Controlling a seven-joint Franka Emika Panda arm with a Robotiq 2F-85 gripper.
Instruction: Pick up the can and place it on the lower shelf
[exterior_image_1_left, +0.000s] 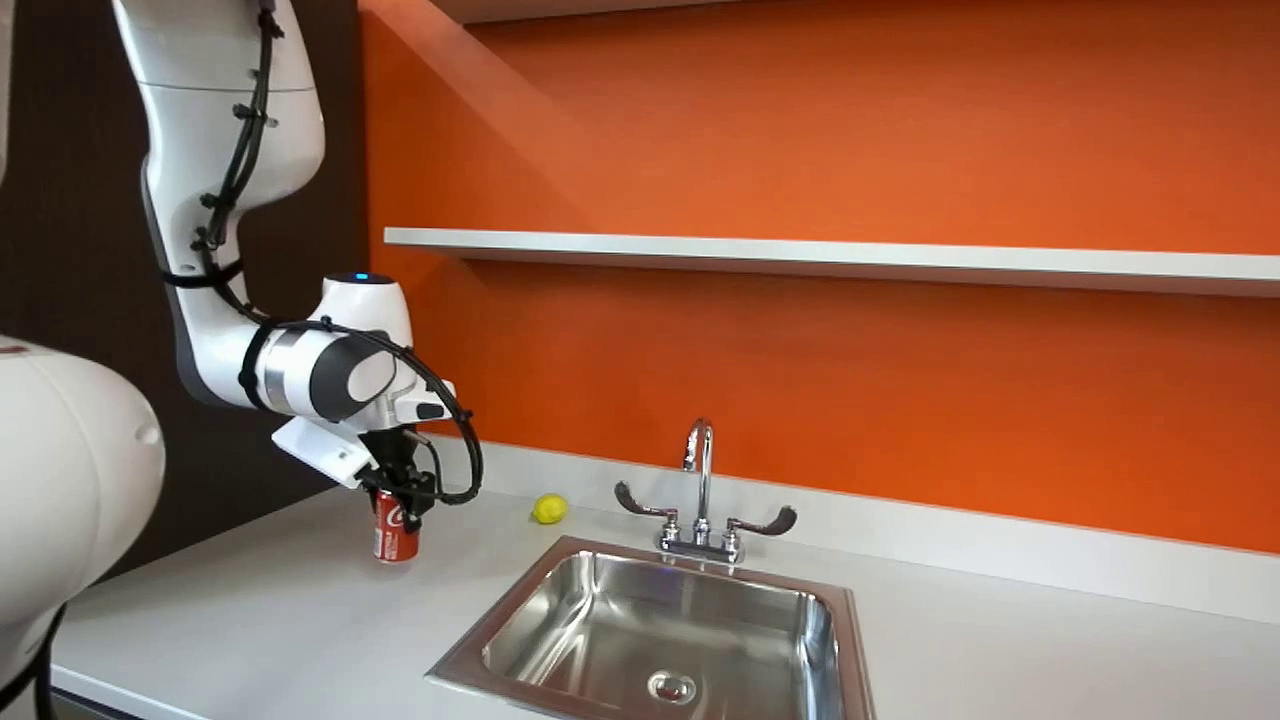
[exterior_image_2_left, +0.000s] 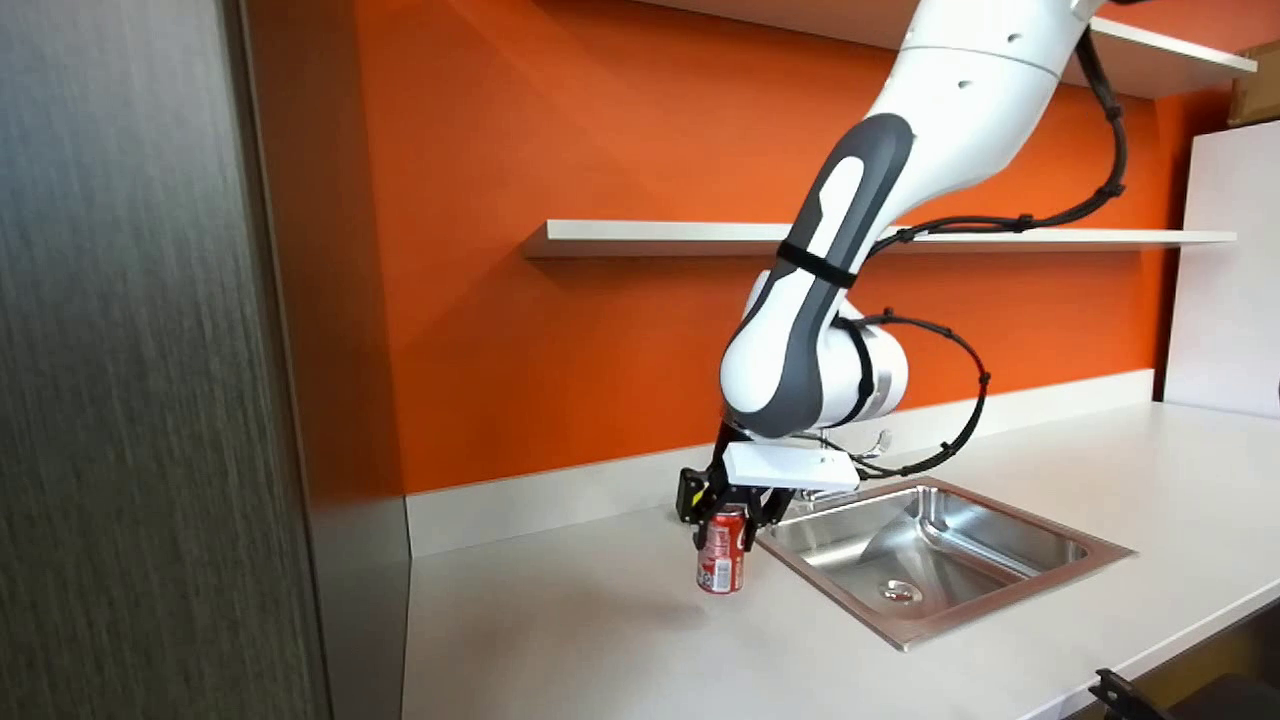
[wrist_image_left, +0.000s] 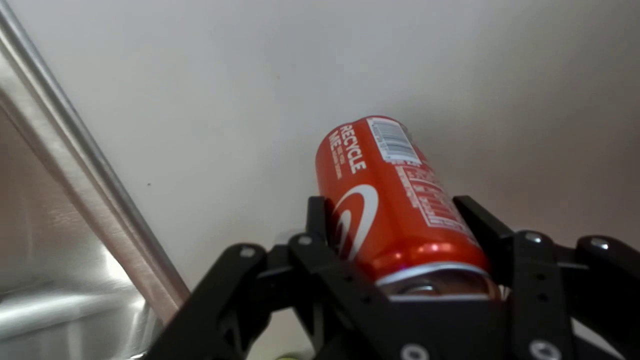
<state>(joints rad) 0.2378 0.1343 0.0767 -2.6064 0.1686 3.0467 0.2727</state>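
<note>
The red can (exterior_image_1_left: 391, 542) stands roughly upright at the counter, left of the sink. It also shows in an exterior view (exterior_image_2_left: 719, 563). In the wrist view, the can (wrist_image_left: 395, 200) has its silvery top toward the palm. My gripper (wrist_image_left: 389, 210) has a finger against each side of the can and looks shut on it. The gripper also shows in both exterior views (exterior_image_1_left: 400, 515) (exterior_image_2_left: 724, 540), pointing down over the can. I cannot tell whether the can's base touches the counter. The long white lower shelf (exterior_image_1_left: 830, 253) (exterior_image_2_left: 650, 231) runs along the orange wall, above the gripper.
The steel sink (exterior_image_1_left: 508, 608) lies beside the can, with a faucet (exterior_image_1_left: 703, 480) behind it. A small yellow lemon (exterior_image_1_left: 550, 508) lies near the backsplash. A dark cabinet panel (exterior_image_2_left: 150, 400) bounds one side. A higher shelf (exterior_image_2_left: 1170, 62) hangs above.
</note>
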